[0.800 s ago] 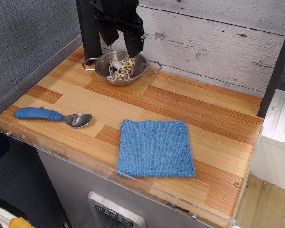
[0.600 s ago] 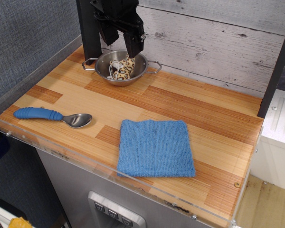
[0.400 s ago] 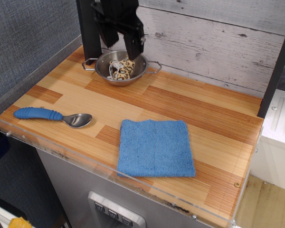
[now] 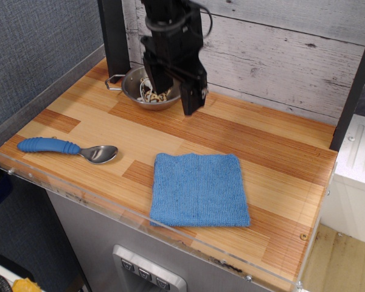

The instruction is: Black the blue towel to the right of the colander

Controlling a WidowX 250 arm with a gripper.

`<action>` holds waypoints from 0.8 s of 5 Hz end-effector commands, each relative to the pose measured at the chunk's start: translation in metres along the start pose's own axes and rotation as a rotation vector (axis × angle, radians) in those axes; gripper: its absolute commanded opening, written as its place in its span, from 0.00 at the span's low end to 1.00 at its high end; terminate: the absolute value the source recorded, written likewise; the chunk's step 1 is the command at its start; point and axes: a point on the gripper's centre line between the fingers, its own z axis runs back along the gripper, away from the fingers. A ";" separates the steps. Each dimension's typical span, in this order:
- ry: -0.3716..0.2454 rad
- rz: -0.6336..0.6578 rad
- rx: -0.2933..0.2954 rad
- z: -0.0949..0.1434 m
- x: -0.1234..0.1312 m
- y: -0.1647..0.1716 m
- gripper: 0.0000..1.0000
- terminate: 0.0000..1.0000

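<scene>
The counter [image 4: 274, 152] is a striped wooden board with a clear plastic rim. Three things lie on it. The colander [image 4: 137, 85] sits behind the pincer [image 4: 173, 91], at the back edge, partly hidden by it. The blue towel [image 4: 198, 190] lies flat, well in front of the pincer. The blue-handled spoon [image 4: 67, 148] lies front-left of it, apart from the towel.

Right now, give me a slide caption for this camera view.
Open gripper above the wooden counter beside the colander; blue towel lies flat near the front edge.
</scene>
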 end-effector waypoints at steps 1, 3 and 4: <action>-0.043 -0.090 0.023 0.008 -0.019 -0.036 1.00 0.00; -0.025 -0.178 -0.001 -0.010 -0.039 -0.064 1.00 0.00; -0.001 -0.213 -0.010 -0.023 -0.041 -0.071 1.00 0.00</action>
